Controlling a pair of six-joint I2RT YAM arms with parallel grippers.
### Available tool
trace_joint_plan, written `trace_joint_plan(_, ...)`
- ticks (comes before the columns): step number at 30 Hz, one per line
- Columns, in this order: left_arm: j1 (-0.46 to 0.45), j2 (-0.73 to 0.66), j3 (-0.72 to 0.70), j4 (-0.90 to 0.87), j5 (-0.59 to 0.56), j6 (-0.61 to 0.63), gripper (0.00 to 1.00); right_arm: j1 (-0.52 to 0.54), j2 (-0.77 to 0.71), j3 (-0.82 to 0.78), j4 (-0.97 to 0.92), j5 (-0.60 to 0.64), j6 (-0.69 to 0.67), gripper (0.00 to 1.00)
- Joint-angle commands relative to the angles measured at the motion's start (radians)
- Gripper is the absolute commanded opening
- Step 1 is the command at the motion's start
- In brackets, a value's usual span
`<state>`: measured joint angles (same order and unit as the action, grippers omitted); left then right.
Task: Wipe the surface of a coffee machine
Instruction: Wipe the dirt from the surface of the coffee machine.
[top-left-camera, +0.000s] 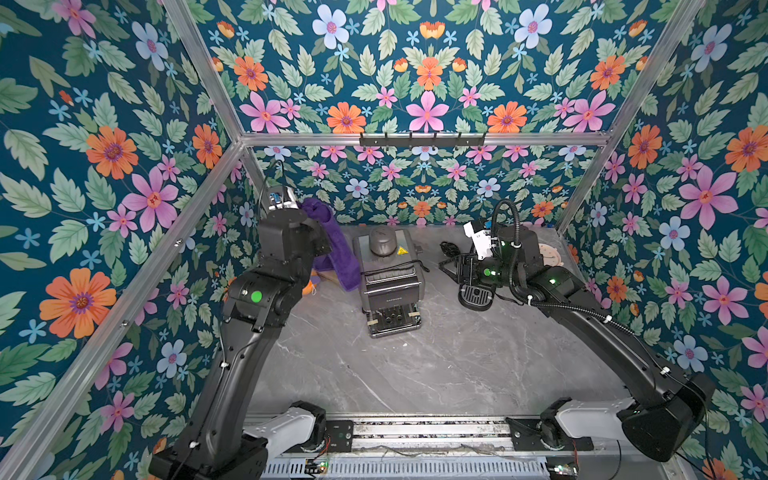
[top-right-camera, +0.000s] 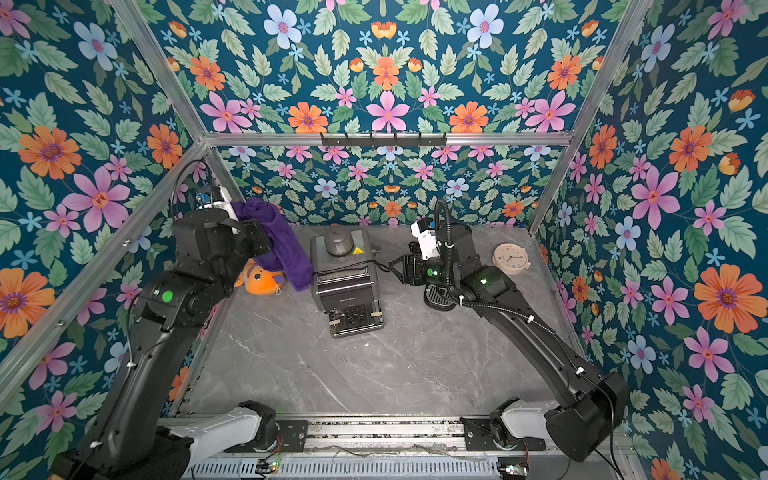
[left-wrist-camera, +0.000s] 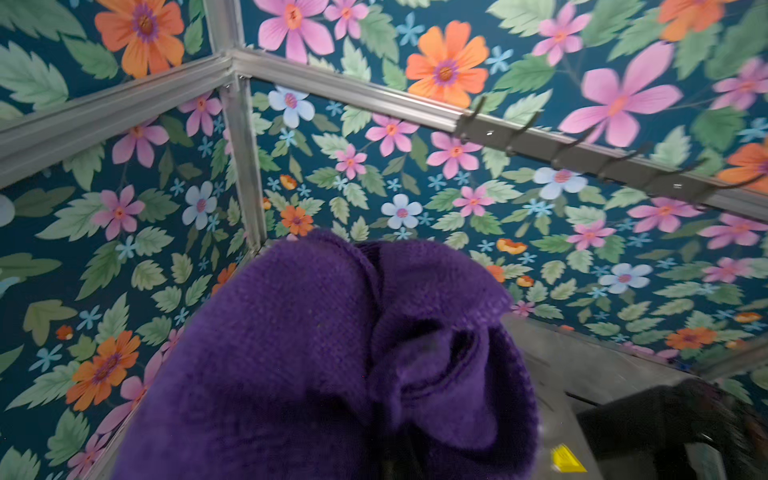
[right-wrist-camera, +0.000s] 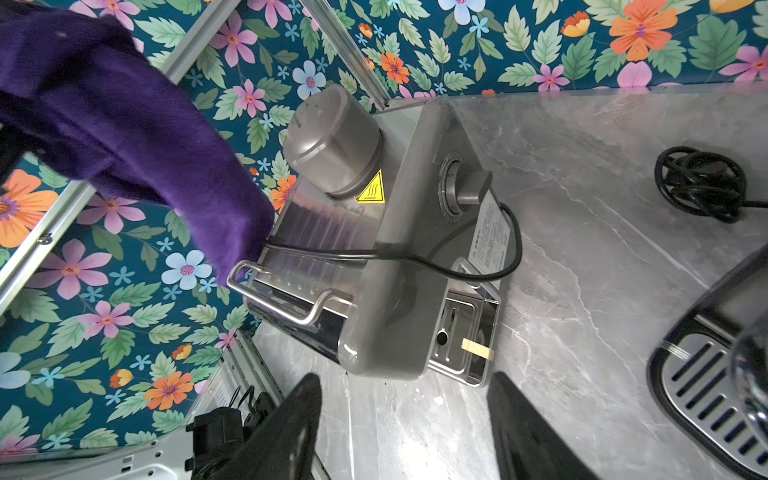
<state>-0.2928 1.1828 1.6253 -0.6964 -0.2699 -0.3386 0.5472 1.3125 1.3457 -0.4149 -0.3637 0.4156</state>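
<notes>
the left hand (top-right-camera: 251, 224) is clamped shut on a bunched end of the purple cloth (top-left-camera: 332, 245), raised so the rest hangs beside the coffee machine (top-left-camera: 388, 274), its tip perhaps brushing the top edge. the right hand (right-wrist-camera: 403, 386) gapes empty just beside the machine, likely to steady it. the machine stands mid-counter (top-left-camera: 415, 365) on grey marble, with floral walls (top-left-camera: 428, 83) close around.

Floral-papered walls (top-left-camera: 415, 62) framed in aluminium enclose a grey marbled tabletop (top-left-camera: 436, 365).
</notes>
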Motion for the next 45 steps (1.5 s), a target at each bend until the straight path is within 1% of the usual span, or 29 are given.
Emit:
trace_joint_plan(1, 0.117, 0.033, -0.044, 0.091, 0.329, -0.010, 0.00, 0.005, 0.002, 0.005, 0.028, -0.028, 0.022, 0.65)
trace_joint_plan(3, 0.161, 0.039, -0.119, 0.171, 0.440, -0.029, 0.00, 0.008, 0.001, -0.001, 0.028, -0.034, 0.030, 0.65)
trace_joint_plan(4, 0.167, 0.032, -0.171, 0.228, 0.510, -0.025, 0.00, 0.010, 0.003, -0.003, 0.027, -0.036, 0.034, 0.65)
trace_joint_plan(6, 0.167, 0.010, -0.287, 0.353, 0.605, -0.033, 0.00, 0.017, 0.006, -0.008, 0.026, -0.043, 0.040, 0.64)
trace_joint_plan(8, 0.168, -0.012, -0.390, 0.437, 0.675, -0.044, 0.00, 0.026, 0.014, -0.011, 0.020, -0.050, 0.042, 0.64)
trace_joint_plan(10, 0.169, -0.030, -0.476, 0.478, 0.685, -0.054, 0.00, 0.038, 0.027, -0.010, 0.009, -0.054, 0.042, 0.64)
trace_joint_plan(13, 0.169, -0.043, -0.572, 0.494, 0.700, -0.055, 0.00, 0.057, 0.050, -0.010, 0.004, -0.063, 0.045, 0.64)
trace_joint_plan(15, 0.169, -0.049, -0.647, 0.516, 0.688, -0.065, 0.00, 0.066, 0.066, -0.010, 0.004, -0.071, 0.047, 0.64)
trace_joint_plan(20, 0.175, -0.029, -0.786, 0.577, 0.683, -0.091, 0.00, 0.068, 0.089, 0.000, -0.001, -0.077, 0.051, 0.64)
trace_joint_plan(22, 0.186, -0.005, -0.807, 0.585, 0.678, -0.105, 0.00, 0.068, 0.090, 0.009, -0.008, -0.068, 0.046, 0.64)
trace_joint_plan(25, 0.210, 0.022, -0.783, 0.561, 0.689, -0.101, 0.00, 0.068, 0.091, 0.031, -0.026, -0.063, 0.036, 0.64)
trace_joint_plan(27, 0.230, 0.018, -0.740, 0.543, 0.698, -0.090, 0.00, 0.068, 0.090, 0.039, -0.036, -0.058, 0.033, 0.64)
trace_joint_plan(31, 0.270, 0.005, -0.600, 0.482, 0.710, -0.050, 0.00, 0.068, 0.085, 0.040, -0.041, -0.053, 0.032, 0.64)
trace_joint_plan(33, 0.277, 0.010, -0.544, 0.471, 0.723, -0.047, 0.00, 0.068, 0.085, 0.039, -0.041, -0.049, 0.033, 0.64)
trace_joint_plan(35, 0.278, 0.025, -0.521, 0.478, 0.760, -0.062, 0.00, 0.068, 0.085, 0.035, -0.039, -0.046, 0.035, 0.64)
trace_joint_plan(38, 0.278, 0.054, -0.584, 0.561, 0.799, -0.113, 0.00, 0.068, 0.085, 0.030, -0.033, -0.042, 0.041, 0.64)
trace_joint_plan(43, 0.277, 0.122, -0.779, 0.732, 0.825, -0.170, 0.00, 0.068, 0.087, 0.029, -0.031, -0.042, 0.045, 0.64)
trace_joint_plan(45, 0.277, 0.151, -0.832, 0.767, 0.831, -0.180, 0.00, 0.068, 0.090, 0.030, -0.040, -0.043, 0.044, 0.64)
